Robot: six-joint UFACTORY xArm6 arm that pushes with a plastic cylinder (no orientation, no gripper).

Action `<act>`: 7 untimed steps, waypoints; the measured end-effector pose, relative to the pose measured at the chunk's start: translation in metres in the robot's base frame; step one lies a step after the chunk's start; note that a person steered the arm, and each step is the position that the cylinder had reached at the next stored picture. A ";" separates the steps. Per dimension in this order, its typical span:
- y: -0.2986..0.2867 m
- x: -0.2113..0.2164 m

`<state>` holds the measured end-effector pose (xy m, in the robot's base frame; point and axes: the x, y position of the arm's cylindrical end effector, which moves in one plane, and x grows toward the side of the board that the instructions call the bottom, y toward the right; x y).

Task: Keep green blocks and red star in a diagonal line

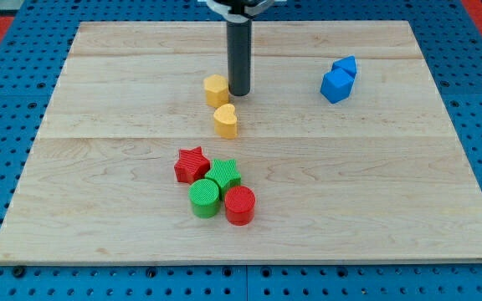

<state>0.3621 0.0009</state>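
Wooden board (99, 100) on a blue pegboard surface (7, 100). Toward the view's bottom, left of centre, a tight cluster: red star (192, 164) at its left edge, touching the green star-shaped block (224, 174) just to its right; green cylinder (205, 198) below both, pressed against the green star; red cylinder (240, 205) on the cluster's right, touching the green cylinder and the green star's lower edge. The red star, green star and red cylinder run on a slant down to the view's right (green cylinder sits off that slant, below it). Above the cluster, two yellow blocks: a yellow hexagonal block (216, 89) and, just below it, a yellow heart-shaped block (225, 120), close but apart. My tip (238, 93) stands on the board right beside the yellow hexagon's right side, touching or nearly so, cannot tell; well above the cluster. No claw on this rod, so nothing open or held. Far to the view's right, near the top, two blue blocks (339, 79) touching, angular, exact shapes unclear.
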 end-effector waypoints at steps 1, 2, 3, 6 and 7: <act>0.043 0.066; -0.008 0.101; -0.029 0.059; 0.066 0.140; 0.028 0.176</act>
<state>0.5383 0.0288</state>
